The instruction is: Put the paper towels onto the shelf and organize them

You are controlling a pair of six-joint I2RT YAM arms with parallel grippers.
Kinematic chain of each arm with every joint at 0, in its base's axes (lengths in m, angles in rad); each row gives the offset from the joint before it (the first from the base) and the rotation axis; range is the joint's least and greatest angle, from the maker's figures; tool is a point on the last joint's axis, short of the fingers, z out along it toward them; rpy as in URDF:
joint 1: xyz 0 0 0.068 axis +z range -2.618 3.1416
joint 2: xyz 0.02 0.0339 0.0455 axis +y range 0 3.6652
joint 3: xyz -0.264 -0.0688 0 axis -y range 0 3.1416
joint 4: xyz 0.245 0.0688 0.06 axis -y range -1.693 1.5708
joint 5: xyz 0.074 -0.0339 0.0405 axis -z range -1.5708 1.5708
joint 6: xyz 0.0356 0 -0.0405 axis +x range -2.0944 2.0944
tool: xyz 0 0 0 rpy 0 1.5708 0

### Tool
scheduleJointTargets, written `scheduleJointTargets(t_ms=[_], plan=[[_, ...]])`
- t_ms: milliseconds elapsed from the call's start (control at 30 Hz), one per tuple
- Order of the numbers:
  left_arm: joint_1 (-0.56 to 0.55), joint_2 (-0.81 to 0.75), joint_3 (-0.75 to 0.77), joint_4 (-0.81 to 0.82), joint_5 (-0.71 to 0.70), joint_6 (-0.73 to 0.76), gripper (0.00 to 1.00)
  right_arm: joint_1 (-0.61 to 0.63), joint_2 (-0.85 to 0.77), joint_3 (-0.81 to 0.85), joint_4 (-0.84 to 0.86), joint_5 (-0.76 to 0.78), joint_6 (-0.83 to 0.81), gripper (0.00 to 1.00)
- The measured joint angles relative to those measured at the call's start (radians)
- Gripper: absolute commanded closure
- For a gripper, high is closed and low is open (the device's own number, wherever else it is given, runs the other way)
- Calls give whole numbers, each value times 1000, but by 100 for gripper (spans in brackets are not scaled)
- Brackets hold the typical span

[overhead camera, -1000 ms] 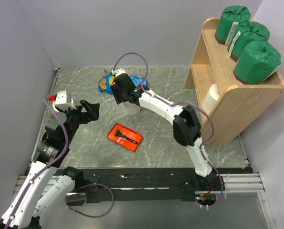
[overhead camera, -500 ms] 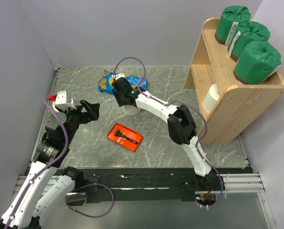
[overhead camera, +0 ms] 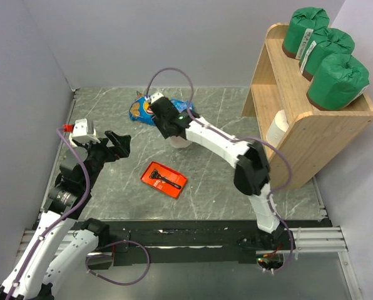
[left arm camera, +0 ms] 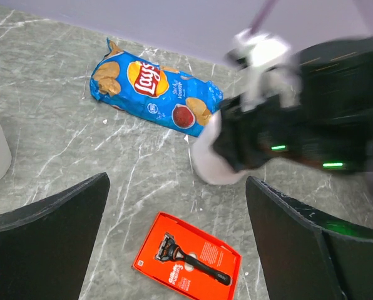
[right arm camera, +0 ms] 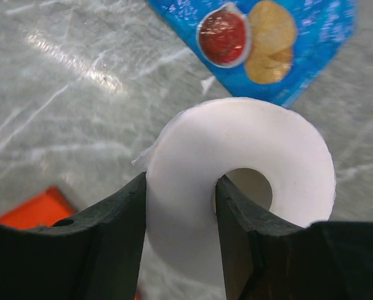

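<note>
Pickup step: my right hand (right arm camera: 180, 187) pinches the white roll (right arm camera: 280, 144) by its wall; next, a lift toward the shelf (overhead camera: 311, 144).

Top view: high above near edge, looking down across whole table (overhead camera: 99, 106). Left wrist: low, facing forward toward chip bag (left arm camera: 155, 87), red tray (left arm camera: 186, 259). Right wrist: close above white roll (right arm camera: 236, 134). All share roll, bag.

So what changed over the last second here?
The right gripper closed onto the wall of the white roll, shifting it slightly toward the shelf. The open left gripper, razor pack, chip bag and shelved green rolls stayed put.
</note>
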Motion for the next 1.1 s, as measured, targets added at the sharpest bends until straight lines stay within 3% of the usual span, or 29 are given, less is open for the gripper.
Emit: scheduleJointTargets(t_ms=[300, 467, 633, 867, 1100], plan=[[0, -1, 0, -1, -2, 0, 3, 4, -366, 31, -97, 176, -187, 67], [0, -6, 0, -1, -8, 0, 3, -71, -496, 9, -84, 275, -293, 67], [0, -8, 0, -1, -8, 0, 3, -172, -560, -91, -74, 332, -345, 67], [0, -8, 0, -1, -8, 0, 3, -224, -585, -247, -65, 387, -388, 66], [0, -8, 0, -2, -8, 0, 3, -283, -604, -281, -72, 358, -370, 64]])
